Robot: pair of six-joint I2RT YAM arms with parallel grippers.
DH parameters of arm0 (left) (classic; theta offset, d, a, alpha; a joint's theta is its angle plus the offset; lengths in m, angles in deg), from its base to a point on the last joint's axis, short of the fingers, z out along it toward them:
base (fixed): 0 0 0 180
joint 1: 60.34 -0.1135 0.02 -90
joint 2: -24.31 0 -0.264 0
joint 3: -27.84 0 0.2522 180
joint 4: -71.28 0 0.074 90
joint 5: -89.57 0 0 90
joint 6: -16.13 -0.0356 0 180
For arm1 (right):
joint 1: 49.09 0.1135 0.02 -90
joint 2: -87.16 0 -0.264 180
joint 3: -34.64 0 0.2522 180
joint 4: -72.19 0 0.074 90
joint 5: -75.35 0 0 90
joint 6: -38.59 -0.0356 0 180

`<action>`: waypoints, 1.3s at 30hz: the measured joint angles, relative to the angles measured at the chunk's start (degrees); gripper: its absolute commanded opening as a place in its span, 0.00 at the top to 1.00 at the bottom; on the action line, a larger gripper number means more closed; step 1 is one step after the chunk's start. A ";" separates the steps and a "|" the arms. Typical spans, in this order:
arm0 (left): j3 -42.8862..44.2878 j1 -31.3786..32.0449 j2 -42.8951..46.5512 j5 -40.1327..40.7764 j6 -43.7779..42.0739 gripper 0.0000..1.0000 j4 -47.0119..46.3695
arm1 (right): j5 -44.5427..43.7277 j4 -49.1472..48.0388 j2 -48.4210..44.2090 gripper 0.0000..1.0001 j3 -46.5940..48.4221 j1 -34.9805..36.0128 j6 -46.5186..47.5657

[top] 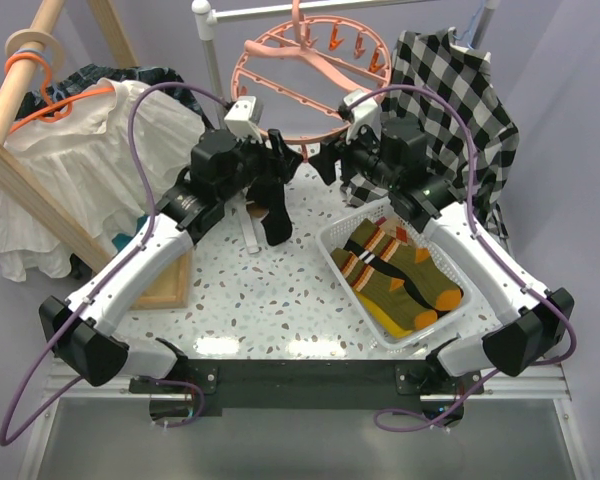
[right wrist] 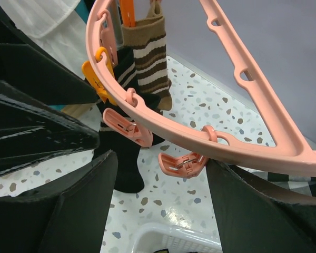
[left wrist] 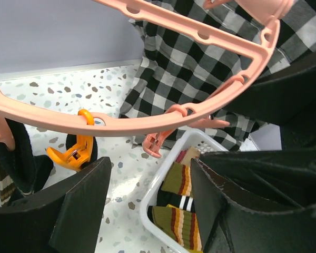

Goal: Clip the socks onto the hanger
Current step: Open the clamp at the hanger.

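Under the right arm (top: 480, 270), a white plastic mesh basket (top: 332, 252) holds olive orange-toed socks (top: 410, 280) and one yellow sock (top: 385, 318), long axes running far-left to near-right. Right gripper (right wrist: 160, 179) is nearer; it and left gripper (left wrist: 150, 179) stand wide, empty, at the salmon-pink round plastic hanger (right wrist: 253, 153). Black sock (top: 277, 215) and brown striped sock (right wrist: 147, 52) hang clipped.

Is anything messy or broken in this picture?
Nothing looks broken or spilled. The socks lie side by side in the white basket. A black sock and a striped sock hang clipped to the pink hanger.
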 measured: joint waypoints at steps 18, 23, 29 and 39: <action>4.17 0.98 -3.67 9.03 -3.06 0.87 1.20 | 1.14 -4.68 -2.97 0.28 -8.09 1.31 -1.57; 4.20 0.98 -3.67 10.27 -3.93 0.87 1.75 | 5.31 -8.17 -5.77 0.29 -11.89 1.31 -1.60; 4.74 0.98 -3.80 10.62 -3.69 0.87 2.78 | 13.88 -18.91 -5.90 0.32 -15.39 1.31 -3.21; 14.53 0.98 -8.66 9.29 -1.22 0.87 11.15 | 19.93 -34.80 0.26 0.35 -18.23 1.31 -7.26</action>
